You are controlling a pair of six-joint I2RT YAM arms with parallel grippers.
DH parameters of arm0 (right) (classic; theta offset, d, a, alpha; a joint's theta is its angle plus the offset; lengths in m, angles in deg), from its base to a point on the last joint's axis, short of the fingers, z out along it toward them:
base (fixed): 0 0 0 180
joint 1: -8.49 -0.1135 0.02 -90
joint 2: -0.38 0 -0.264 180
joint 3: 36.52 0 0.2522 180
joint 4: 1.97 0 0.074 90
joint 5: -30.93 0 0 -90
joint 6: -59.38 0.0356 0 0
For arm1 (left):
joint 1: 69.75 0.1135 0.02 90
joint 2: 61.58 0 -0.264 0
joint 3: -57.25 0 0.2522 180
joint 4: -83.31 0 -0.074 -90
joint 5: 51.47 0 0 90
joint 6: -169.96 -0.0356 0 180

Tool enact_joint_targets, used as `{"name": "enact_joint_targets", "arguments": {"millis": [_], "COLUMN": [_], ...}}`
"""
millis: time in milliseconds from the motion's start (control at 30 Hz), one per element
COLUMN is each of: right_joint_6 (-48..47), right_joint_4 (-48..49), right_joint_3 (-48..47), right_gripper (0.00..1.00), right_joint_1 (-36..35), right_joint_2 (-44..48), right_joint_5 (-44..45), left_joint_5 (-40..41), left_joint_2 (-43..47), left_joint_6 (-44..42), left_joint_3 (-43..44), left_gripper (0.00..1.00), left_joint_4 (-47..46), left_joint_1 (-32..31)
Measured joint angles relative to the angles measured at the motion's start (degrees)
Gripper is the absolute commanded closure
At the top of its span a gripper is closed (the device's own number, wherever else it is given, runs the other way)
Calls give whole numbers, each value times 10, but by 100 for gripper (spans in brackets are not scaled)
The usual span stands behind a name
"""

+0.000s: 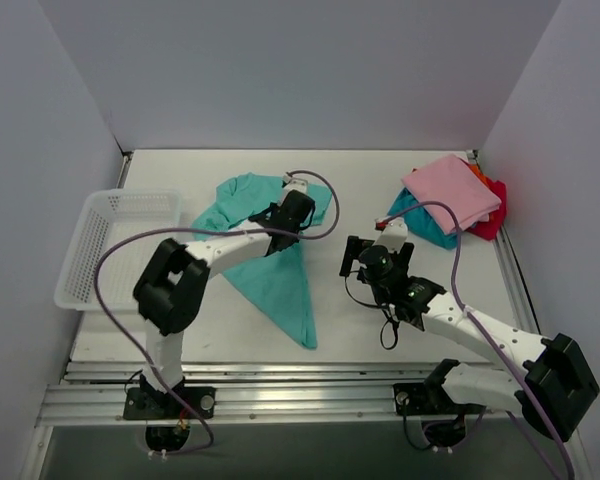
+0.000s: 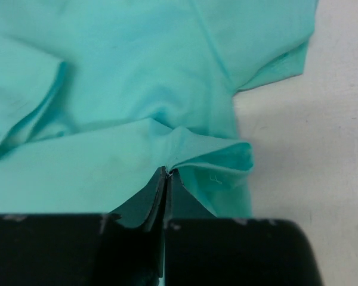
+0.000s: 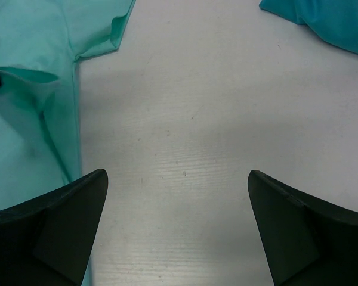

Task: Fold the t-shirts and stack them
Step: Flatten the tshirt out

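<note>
White mesh basket (image 1: pixel 80 255): stands at the left edge of the table (image 1: pixel 380 180) and serves as the reference for every placement below. Teal-green t-shirt (image 1: pixel 280 290): lies unfolded and rumpled on the table just to the right of the basket, not touching it. Its far part is bunched, and the rest narrows to a point toward the near edge. Left gripper (image 1: pixel 298 203): is down on the far part of that shirt, to the right of the basket. In the left wrist view its jaws are pressed together at the tips (image 2: pixel 167 173), pinching a raised fold of the teal-green t-shirt (image 2: pixel 137 71). The cloth puckers into ridges that meet at the pinch. Right gripper (image 1: pixel 378 247): is farther right of the basket, beyond the shirt's right edge. The right wrist view shows its jaws spread wide (image 3: pixel 176 176) with nothing between them, over bare table (image 3: pixel 197 119). The hem and one sleeve of the teal-green t-shirt (image 3: pixel 24 119) lie just beside its left finger. Stack of folded t-shirts: sits well apart from the basket, at the far right corner of the table. The pink t-shirt (image 1: pixel 450 190) is on top. The teal-blue t-shirt (image 1: pixel 420 228) shows beneath it on the side toward the basket, and one corner of it appears in the right wrist view (image 3: pixel 328 24). The red t-shirt (image 1: pixel 492 222) and orange t-shirt (image 1: pixel 486 181) show on the side away from the basket.
</note>
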Motion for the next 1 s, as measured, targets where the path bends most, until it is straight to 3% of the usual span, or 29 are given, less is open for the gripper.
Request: {"name": "enact_joint_targets", "arguments": {"millis": [367, 633, 767, 1000], "right_joint_6": [-2, -11, -10, -26], "right_joint_4": [12, 28, 22, 45], "right_joint_3": [-3, -36, -136, -451], "right_gripper": [0, 0, 0, 0], "right_joint_1": [-19, -38, -41, -41], "right_joint_2": [-26, -75, -148, -400], "right_joint_5": [-4, -45, -63, -100], "left_joint_5": [134, 170, 172, 182], "left_joint_2": [541, 727, 789, 899], "left_joint_6": [147, 310, 394, 463], "left_joint_3": [-324, -497, -526, -544], "left_gripper": [98, 98, 98, 98], "left_joint_4": [-42, 73, 165, 262], "left_joint_1": [-8, -15, -15, -16]}}
